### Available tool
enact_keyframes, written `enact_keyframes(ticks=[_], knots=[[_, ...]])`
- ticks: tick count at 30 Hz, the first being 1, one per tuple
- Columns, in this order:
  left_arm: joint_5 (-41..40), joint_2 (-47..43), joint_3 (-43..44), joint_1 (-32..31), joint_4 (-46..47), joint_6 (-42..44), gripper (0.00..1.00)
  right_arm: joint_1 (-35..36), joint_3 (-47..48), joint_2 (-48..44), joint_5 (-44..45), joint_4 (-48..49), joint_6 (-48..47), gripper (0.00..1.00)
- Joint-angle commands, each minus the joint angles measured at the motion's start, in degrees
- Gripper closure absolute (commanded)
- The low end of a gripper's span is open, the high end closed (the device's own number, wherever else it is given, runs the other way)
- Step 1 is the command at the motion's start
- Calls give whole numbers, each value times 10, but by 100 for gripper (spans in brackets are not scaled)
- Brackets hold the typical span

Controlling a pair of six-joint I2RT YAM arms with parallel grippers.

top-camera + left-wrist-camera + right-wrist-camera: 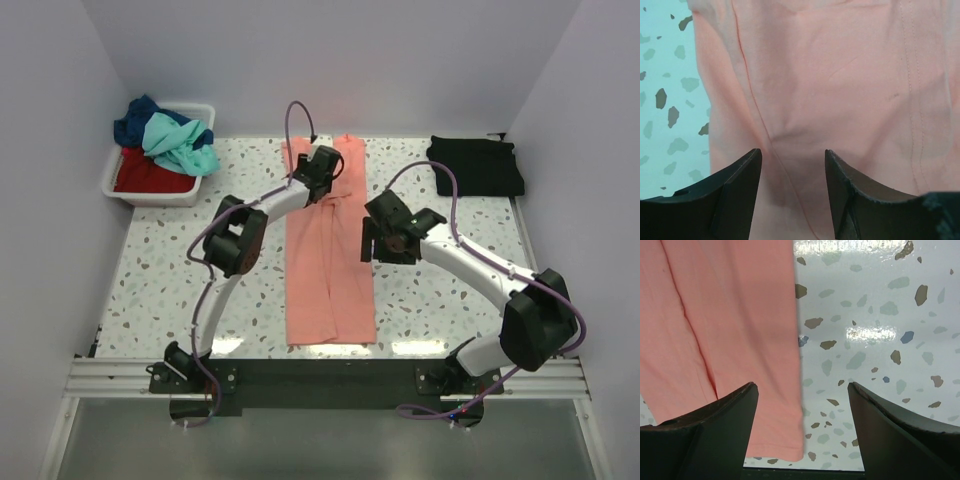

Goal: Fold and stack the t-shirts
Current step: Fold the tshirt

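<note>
Salmon-pink t-shirt point(330, 285) lies lengthwise, left gripper point(792, 152) seemingly just above.

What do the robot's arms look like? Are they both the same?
Yes, they match. The left arm and right arm are white tubes joined by chunky black joints. A thin purple cable loops along each one. The left gripper and right gripper each have two black, wedge-shaped fingers.

Speckled table point(180, 290), pink shirt point(330, 290) as a long strip along the middle, folded black shirt point(476, 166) at far right corner, white bin point(153, 197) at far left.
</note>
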Motion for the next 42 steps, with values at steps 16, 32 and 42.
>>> enact_keyframes(ticks=[16, 32, 42], knots=[[87, -428, -361, 5, -122, -104, 27, -2, -6, -24, 34, 32, -52, 32], [260, -721, -675, -47, -140, -239, 30, 0, -259, -143, -120, 139, -34, 32], [300, -765, -784, -130, -125, -324, 36, 12, -316, -185, -180, 180, -9, 34]])
